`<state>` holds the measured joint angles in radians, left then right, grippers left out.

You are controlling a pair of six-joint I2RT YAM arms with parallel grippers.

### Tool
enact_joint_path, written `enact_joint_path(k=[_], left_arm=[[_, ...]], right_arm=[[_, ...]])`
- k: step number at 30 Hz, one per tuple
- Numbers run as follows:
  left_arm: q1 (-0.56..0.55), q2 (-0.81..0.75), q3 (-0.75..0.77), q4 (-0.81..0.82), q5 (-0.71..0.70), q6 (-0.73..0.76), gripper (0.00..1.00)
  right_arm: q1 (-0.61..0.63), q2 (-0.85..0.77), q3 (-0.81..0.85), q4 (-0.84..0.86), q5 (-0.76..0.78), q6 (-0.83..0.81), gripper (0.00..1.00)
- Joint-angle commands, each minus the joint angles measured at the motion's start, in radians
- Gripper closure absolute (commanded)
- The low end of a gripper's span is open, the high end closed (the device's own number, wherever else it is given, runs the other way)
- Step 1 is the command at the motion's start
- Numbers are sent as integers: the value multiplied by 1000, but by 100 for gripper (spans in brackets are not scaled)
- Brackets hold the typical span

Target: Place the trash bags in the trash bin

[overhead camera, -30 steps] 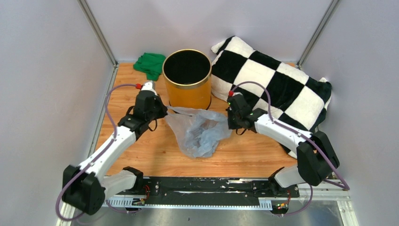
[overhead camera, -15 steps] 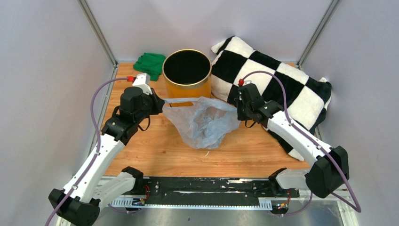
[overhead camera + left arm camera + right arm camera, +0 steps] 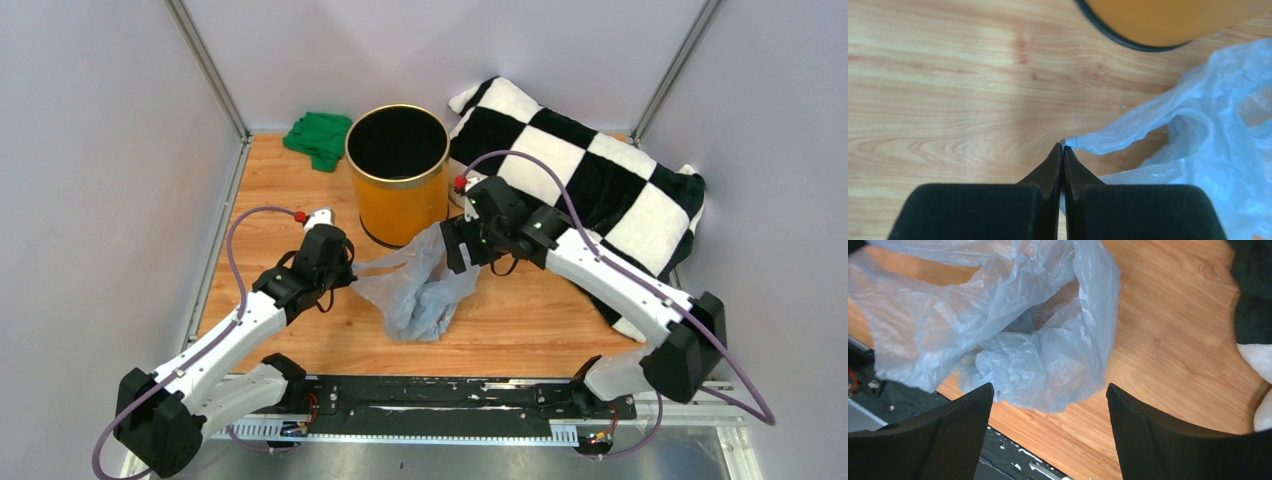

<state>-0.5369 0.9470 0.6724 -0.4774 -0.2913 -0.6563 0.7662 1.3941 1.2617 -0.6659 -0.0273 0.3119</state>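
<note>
Trash bag on table, just short of trash bin; one corner held, other side free.

Left gripper clenched on a drawn-out corner of the bag; rest of bag trails off fwd-right of those jaws. Right gripper spread wide, grasping nothing, w/ loose bulk just ahead of & between its fingers. Bag's long axis runs approx from left jaws to right jaws, bin beyond both. Right arm is nearer the free edge & bin, so prob. it must pinch that side before any lift over the rim.
</note>
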Motion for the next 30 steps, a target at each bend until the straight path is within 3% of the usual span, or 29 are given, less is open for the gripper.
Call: enact_joint_path(k=[1, 8, 12, 17, 30], left_arm=[[40, 8, -42, 16, -77, -42, 100], [105, 63, -100, 71, -49, -53, 100], [118, 84, -117, 91, -29, -51, 100], [120, 109, -116, 98, -24, -54, 100], [120, 95, -134, 99, -2, -65, 100]], right_arm=[[3, -132, -55, -17, -4, 16, 14], [2, -280, -252, 8, 15, 82, 18], [3, -335, -370, 70, -39, 132, 29], [4, -318, -478, 278, -173, 210, 47], [72, -107, -545, 581, -299, 337, 47]])
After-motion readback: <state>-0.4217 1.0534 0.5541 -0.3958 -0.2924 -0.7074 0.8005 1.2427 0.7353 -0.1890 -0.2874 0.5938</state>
